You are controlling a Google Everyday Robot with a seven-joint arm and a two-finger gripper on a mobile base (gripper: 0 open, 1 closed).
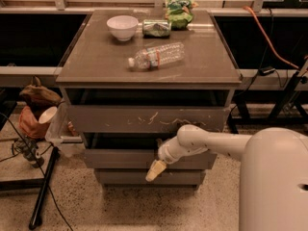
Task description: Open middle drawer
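Note:
The middle drawer is the low, plain grey-brown front below the taller scratched top drawer and above the narrow bottom drawer. A dark gap shows above its upper edge. My gripper is at the end of the white arm that reaches in from the right. It hangs in front of the middle drawer's lower edge, right of centre, with its cream tip pointing down and left over the bottom drawer's front. The wrist covers part of the middle drawer's front.
On the cabinet top lie a white bowl, a can, a green bag and a clear plastic bottle. A clear bin and a brown bag stand at the left. A black pole lies on the floor.

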